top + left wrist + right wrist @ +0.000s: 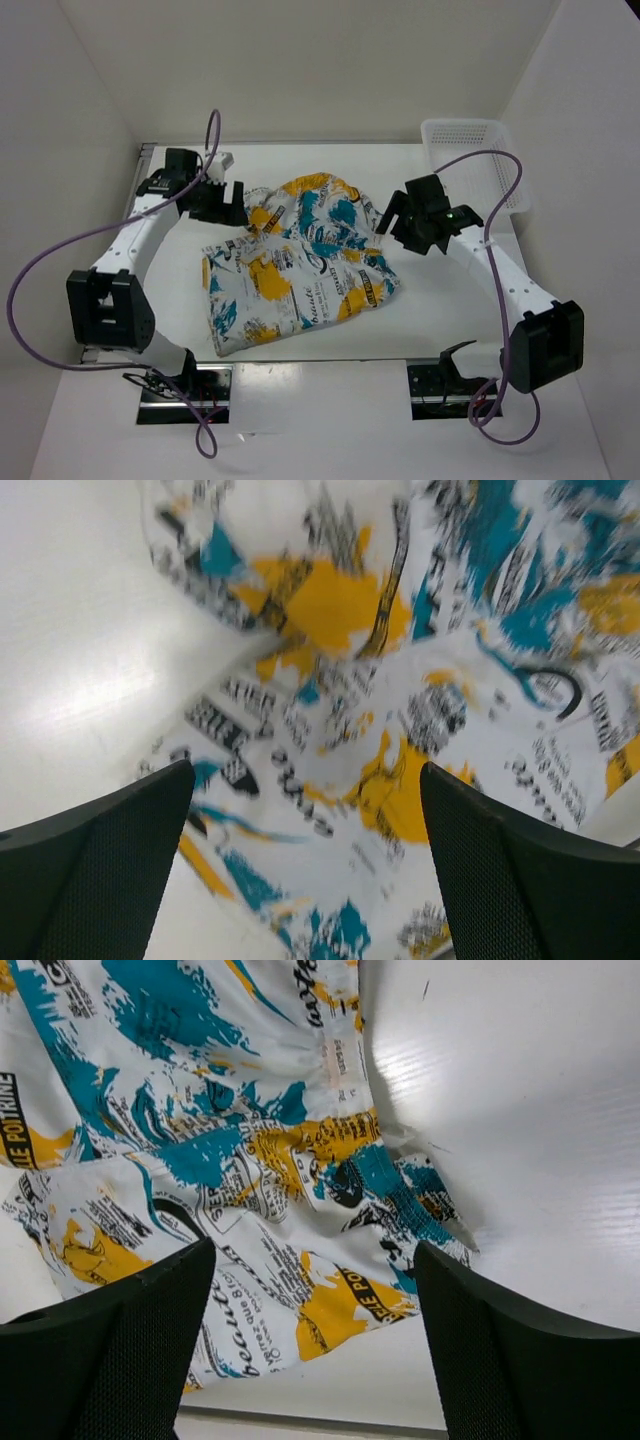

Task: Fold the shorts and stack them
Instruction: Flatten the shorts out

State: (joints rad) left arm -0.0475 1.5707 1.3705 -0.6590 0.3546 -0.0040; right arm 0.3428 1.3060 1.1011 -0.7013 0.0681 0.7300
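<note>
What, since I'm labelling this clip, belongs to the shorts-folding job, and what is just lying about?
For the job:
- shorts, crumpled mid-table
- left gripper, open over them
- right gripper, open over them

Just lying about:
- basket, at the far right corner

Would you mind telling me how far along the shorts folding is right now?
Done: the shorts appear folded over once, rumpled, on the table. In hand: nothing; the left gripper and right gripper hover open over their far edges. Left: flattening, finishing the fold, stacking.
</note>
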